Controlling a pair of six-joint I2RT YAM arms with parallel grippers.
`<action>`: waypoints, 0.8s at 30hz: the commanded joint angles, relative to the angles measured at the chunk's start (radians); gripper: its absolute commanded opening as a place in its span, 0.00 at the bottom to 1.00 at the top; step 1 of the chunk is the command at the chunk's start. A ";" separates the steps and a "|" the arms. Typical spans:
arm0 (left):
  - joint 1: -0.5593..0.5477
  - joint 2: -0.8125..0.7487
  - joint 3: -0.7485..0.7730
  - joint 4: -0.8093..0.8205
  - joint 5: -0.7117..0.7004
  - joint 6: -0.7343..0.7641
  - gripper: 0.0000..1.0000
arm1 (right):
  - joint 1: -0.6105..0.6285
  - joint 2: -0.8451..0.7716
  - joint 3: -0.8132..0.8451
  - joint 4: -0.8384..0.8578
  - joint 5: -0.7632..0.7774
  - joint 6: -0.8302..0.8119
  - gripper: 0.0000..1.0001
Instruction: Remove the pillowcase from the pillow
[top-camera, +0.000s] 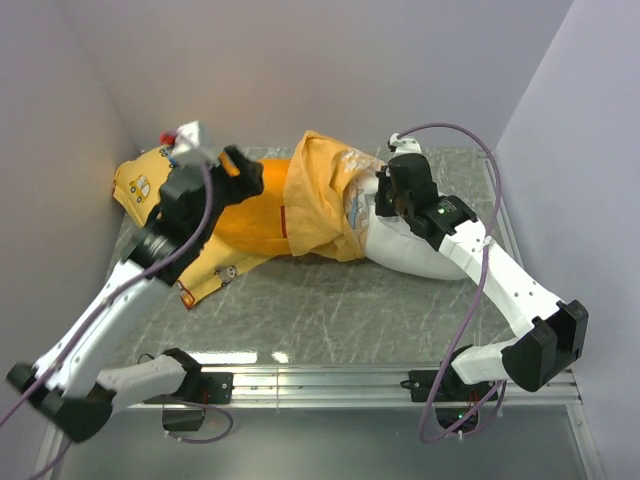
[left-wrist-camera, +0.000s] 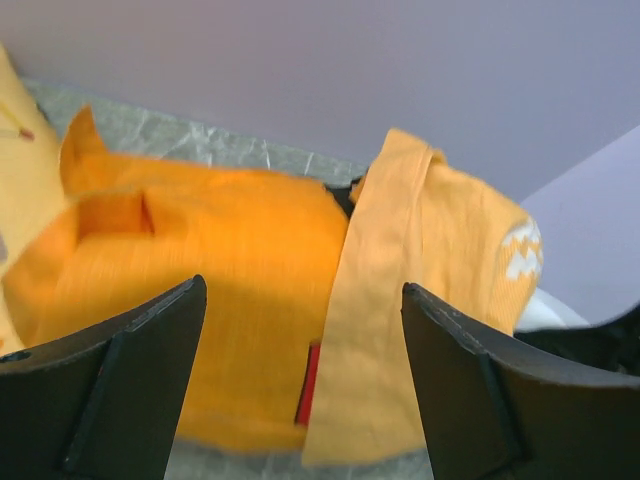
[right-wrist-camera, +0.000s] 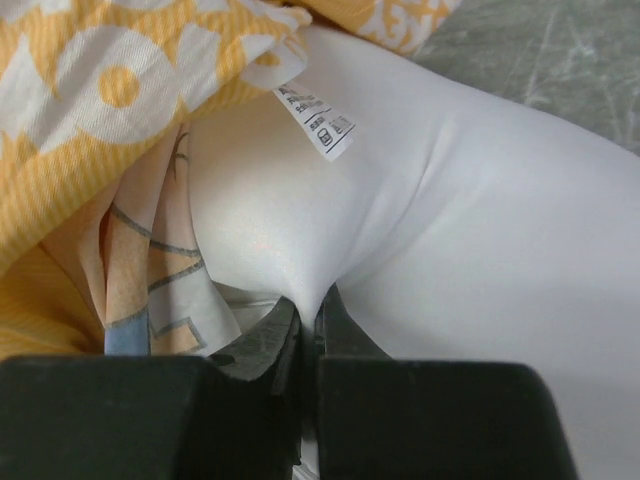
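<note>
Top view: grey marbled tabletop (top-camera: 350, 310) shows across lower middle, between cloth and arm bases. Walls close in at upper left and right. Large orange cloth pillowcase (top-camera: 300, 205) is bunched upper centre, hem rucked back off the plump white oblong pillow (top-camera: 415, 250), exposed centre-right. Jaws of right gripper (right-wrist-camera: 310, 325) are together, pinching a fold of pillow fabric. Jaws of left gripper (left-wrist-camera: 300, 380) are wide apart over the orange cloth, gripping nothing. Small yellow cushion (top-camera: 140, 185) sits upper left.

On my left a yellow cushion (top-camera: 138, 187) printed with little vehicles lies on the grey marbled desk (top-camera: 350, 310), close by the left wall (top-camera: 50, 120). Above its far corner is the small white camera mount of my left gripper.
</note>
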 joint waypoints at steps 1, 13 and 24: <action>-0.001 -0.109 -0.180 0.071 -0.008 -0.165 0.84 | 0.003 -0.044 0.067 0.132 -0.066 0.039 0.00; -0.027 -0.242 -0.658 0.329 0.152 -0.469 0.99 | 0.001 -0.049 0.094 0.114 -0.068 0.033 0.00; -0.028 -0.061 -0.661 0.582 0.097 -0.546 0.99 | 0.001 -0.059 0.096 0.109 -0.069 0.039 0.00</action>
